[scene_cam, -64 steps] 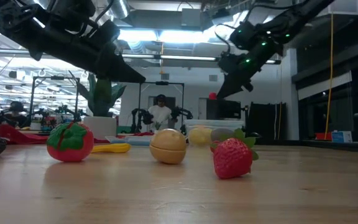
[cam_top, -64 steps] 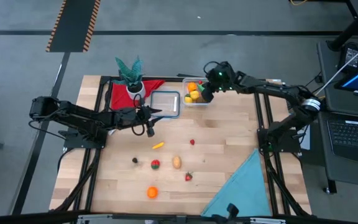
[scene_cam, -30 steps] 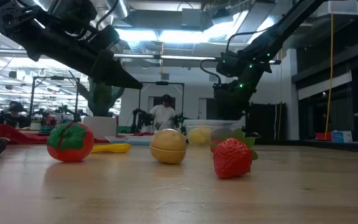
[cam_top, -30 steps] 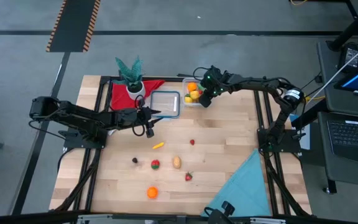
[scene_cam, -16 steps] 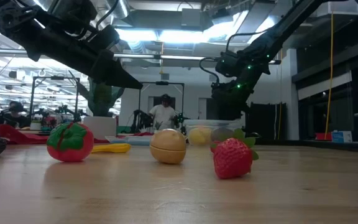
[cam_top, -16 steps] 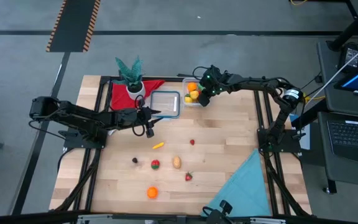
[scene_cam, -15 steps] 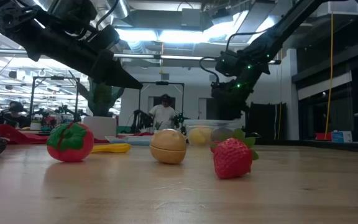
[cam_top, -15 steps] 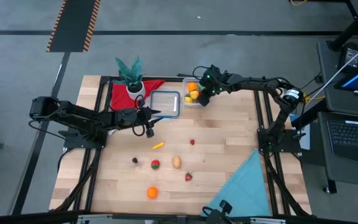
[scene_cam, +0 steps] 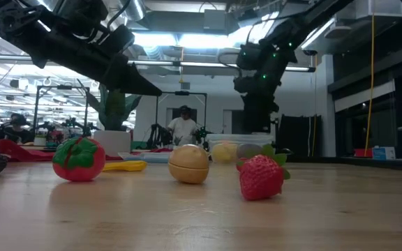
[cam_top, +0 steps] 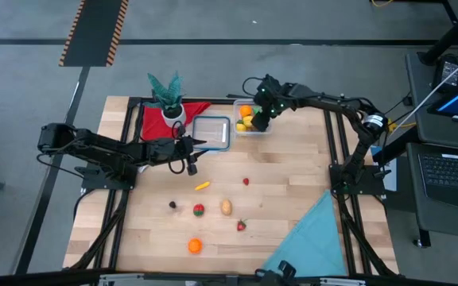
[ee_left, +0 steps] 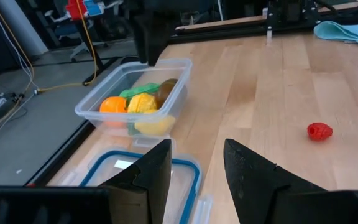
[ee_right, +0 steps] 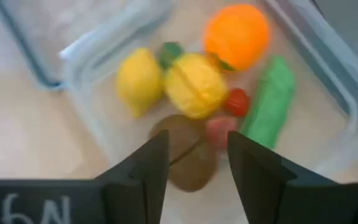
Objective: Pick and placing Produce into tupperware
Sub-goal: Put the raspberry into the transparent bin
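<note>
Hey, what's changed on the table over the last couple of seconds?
The right gripper came down over the tupperware, opened, and has started lifting away, empty. The left gripper and the loose produce on the table stayed put.

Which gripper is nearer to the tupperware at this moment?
The right gripper: it hangs directly above the tupperware, jaws open over the produce inside. The left gripper hovers by the near left corner of the blue-rimmed lid.
</note>
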You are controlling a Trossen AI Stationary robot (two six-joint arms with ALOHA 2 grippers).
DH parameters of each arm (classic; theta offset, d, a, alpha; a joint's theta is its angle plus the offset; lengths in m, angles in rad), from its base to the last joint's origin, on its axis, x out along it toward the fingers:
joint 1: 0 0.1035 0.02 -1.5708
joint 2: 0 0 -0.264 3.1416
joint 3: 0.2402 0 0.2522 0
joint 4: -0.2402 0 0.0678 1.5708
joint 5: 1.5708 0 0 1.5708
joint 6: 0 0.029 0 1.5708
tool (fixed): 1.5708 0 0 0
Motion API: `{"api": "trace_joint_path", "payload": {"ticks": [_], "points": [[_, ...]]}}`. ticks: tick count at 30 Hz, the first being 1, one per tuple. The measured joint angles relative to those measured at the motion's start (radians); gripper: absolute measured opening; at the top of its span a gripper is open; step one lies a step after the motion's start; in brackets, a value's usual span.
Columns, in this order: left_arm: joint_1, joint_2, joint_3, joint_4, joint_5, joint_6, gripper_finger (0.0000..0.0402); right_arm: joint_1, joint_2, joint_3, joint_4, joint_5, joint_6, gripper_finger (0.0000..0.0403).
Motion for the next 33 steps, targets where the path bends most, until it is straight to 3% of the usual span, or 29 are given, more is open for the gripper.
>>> {"api": "trace_joint_path", "payload": {"ticks": [9,22,28,33], "points": [[0.000,0.000,0.000,0.003,0.000,-0.025,0.0140,0.163,-0.156,-0.096,0.025,0.041,-0.043,0.0159],[-0.020,0.000,0.000,0.014,0.001,-0.051,0.0140,0.540,-0.493,-0.481,0.278,0.089,0.164,0.0158],[-0.046,0.000,0.000,0.021,0.000,-0.052,0.0140,0.697,-0.527,-0.556,0.326,0.134,0.255,0.0158],[-0.056,0.000,0.000,0.030,0.001,-0.053,0.0140,0.763,-0.501,-0.560,0.345,0.134,0.290,0.0158]]}}
